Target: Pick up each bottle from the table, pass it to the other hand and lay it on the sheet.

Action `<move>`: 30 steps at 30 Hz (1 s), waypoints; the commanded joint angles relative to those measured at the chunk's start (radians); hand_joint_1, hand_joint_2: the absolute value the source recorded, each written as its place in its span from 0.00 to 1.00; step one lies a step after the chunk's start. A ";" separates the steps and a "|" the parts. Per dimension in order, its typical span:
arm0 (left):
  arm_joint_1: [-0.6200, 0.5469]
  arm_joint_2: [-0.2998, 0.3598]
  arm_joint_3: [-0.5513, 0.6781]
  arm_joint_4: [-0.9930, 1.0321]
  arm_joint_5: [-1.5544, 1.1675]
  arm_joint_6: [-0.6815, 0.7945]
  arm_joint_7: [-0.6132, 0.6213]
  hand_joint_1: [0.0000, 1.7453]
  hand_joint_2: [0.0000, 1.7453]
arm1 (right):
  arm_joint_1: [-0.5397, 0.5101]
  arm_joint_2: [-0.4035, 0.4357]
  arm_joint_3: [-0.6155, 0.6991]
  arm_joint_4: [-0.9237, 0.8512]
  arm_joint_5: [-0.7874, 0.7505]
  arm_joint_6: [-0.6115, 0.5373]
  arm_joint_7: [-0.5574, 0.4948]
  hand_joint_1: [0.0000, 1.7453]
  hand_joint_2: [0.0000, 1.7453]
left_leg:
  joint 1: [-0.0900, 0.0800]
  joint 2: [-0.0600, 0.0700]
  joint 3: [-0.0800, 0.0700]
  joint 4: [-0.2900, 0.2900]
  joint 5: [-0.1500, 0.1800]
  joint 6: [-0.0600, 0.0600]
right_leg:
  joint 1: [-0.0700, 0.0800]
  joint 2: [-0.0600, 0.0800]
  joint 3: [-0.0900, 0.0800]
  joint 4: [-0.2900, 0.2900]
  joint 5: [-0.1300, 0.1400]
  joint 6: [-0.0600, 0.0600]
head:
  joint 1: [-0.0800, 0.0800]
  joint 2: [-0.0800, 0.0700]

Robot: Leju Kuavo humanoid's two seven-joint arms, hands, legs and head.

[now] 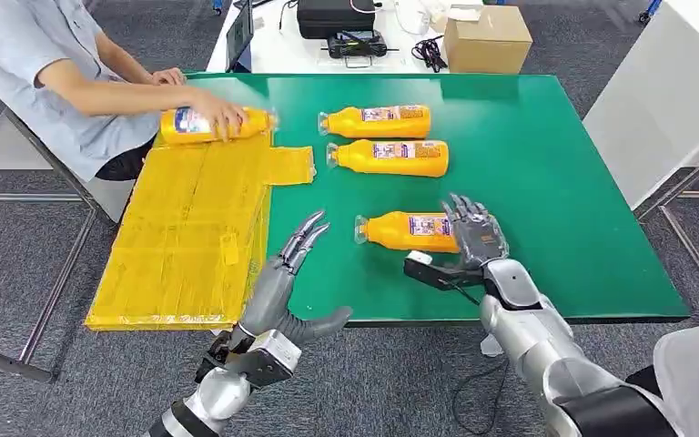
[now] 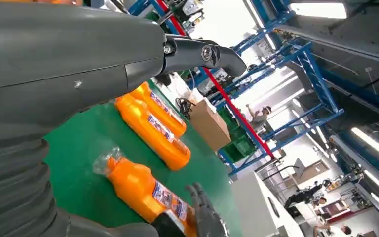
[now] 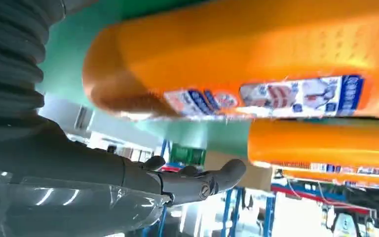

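Three orange bottles lie on the green table (image 1: 555, 182): the nearest bottle (image 1: 407, 231) (image 2: 143, 192) (image 3: 256, 59), a middle one (image 1: 389, 157) and a far one (image 1: 376, 120). My right hand (image 1: 476, 233) is open, its fingers spread right at the base of the nearest bottle, not closed on it. My left hand (image 1: 284, 273) is open above the table's front edge, between the yellow sheet (image 1: 191, 228) and that bottle. A person's hand (image 1: 214, 116) rests on a fourth bottle (image 1: 214, 125) at the sheet's far edge.
The person sits at the table's far left corner. Behind the table a white desk holds a cardboard box (image 1: 487, 38), a black case (image 1: 335, 16) and cables. A white table (image 1: 664, 91) stands to the right.
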 commanded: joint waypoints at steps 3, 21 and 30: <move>-0.034 0.022 -0.021 0.030 0.000 -0.006 0.005 0.00 1.00 | -0.092 -0.013 0.067 0.104 0.012 0.016 0.049 0.00 1.00 | 0.001 0.002 0.003 0.000 -0.001 -0.002 | 0.001 0.001 0.002 0.000 -0.001 -0.002 | 0.000 0.000; -0.064 0.011 -0.034 0.064 0.030 -0.009 -0.010 0.00 1.00 | -0.129 -0.024 -0.020 0.215 -0.085 0.259 0.051 0.06 1.00 | 0.001 -0.001 0.002 0.000 0.000 -0.001 | 0.001 -0.001 0.002 0.000 -0.001 -0.002 | 0.000 0.000; -0.075 0.009 -0.037 0.066 0.041 -0.010 -0.019 0.00 1.00 | -0.116 -0.031 -0.031 0.219 -0.096 0.280 0.029 1.00 1.00 | 0.001 0.000 0.004 0.000 -0.001 -0.002 | 0.002 -0.001 0.004 0.000 -0.001 -0.003 | 0.000 0.000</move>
